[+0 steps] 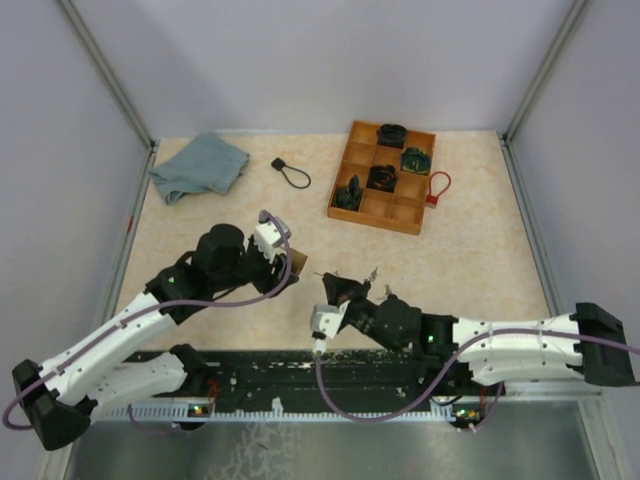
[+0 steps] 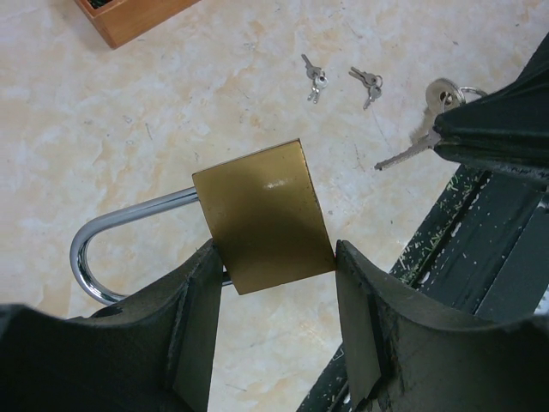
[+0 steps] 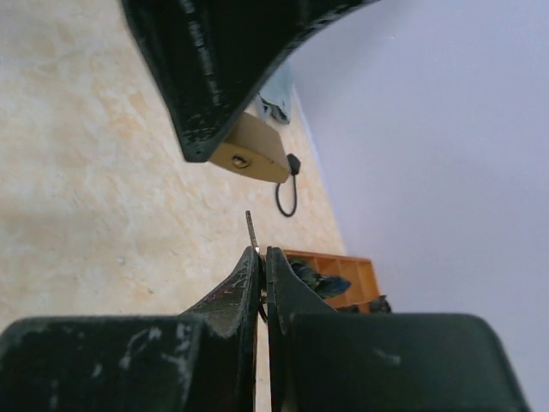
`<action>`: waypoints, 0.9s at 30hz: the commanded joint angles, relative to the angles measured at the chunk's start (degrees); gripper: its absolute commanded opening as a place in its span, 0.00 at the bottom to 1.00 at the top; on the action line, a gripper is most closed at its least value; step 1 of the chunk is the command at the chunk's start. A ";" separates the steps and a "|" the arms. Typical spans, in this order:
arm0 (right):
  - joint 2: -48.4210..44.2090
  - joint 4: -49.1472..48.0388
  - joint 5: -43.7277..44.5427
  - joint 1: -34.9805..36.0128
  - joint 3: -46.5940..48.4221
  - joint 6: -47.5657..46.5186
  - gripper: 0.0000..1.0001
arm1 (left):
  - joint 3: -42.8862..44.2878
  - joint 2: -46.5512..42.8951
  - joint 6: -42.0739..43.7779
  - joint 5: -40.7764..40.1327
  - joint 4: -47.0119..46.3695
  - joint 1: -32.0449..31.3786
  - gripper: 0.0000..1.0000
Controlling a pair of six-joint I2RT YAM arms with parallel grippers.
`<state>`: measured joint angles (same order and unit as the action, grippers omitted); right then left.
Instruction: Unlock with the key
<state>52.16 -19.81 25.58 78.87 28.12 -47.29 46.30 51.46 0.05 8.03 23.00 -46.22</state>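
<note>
Right gripper (image 3: 262, 257): jaws clenched on a small silver key (image 3: 250, 227). The blade sticks out past the fingertips and the ring end hangs behind them.

Left gripper (image 2: 276, 275): jaws grasping the brass padlock (image 2: 262, 215) by its two narrow sides. The body is tilted and the chrome shackle (image 2: 94, 240) points off to one side, closed into the body.

In the right wrist view the keyhole face of the lock is turned toward the key. The tip looks short of the keyhole and not touching, though depth is hard to judge from this angle.

Table (image 1: 450, 260), beige marbled top: two small spare key sets (image 2: 314, 79) and (image 2: 369, 83) lie just beyond the right gripper, near each other.

Farther back: wooden compartment tray (image 1: 380, 221) with dark items in several cells. A red loop (image 1: 438, 186) lies just beside its right edge. A black loop (image 1: 291, 174) lies left of the tray, apart from it. A blue-grey cloth (image 1: 200, 165) sits crumpled at the far left corner.
</note>
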 commanded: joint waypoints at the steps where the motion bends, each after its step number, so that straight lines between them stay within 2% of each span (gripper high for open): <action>1: 2.58 -13.33 10.60 4.73 -1.89 -17.94 0.00 | 4.36 -0.18 4.01 4.19 0.38 1.62 0.00; 3: 3.34 -17.94 10.99 5.39 -2.88 -22.20 0.00 | 4.20 -0.42 4.53 4.97 0.32 2.10 0.00; 7: 3.19 -22.59 7.66 5.42 -4.32 -24.86 0.00 | 3.66 -0.90 5.12 7.13 -0.32 2.77 0.00; 10: 1.92 -22.71 0.84 5.42 -7.37 -31.93 0.00 | 3.38 -0.86 5.97 7.82 -0.15 3.05 0.00; 12: 2.43 -29.00 -2.50 5.36 -10.64 -37.43 0.00 | 3.50 -0.68 6.37 8.07 -0.15 3.06 0.00; 24: 16.66 -48.05 -2.50 5.49 -11.33 -48.10 0.00 | 3.36 0.37 7.99 9.73 -1.98 3.06 0.00; 27: 16.95 -44.14 -2.19 5.58 -10.19 -47.69 0.00 | 3.27 0.12 8.03 9.19 -2.47 3.06 0.00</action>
<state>68.79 -59.79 24.10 83.85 16.38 -92.97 48.21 52.34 6.44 16.03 25.69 -43.35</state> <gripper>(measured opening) 0.020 0.569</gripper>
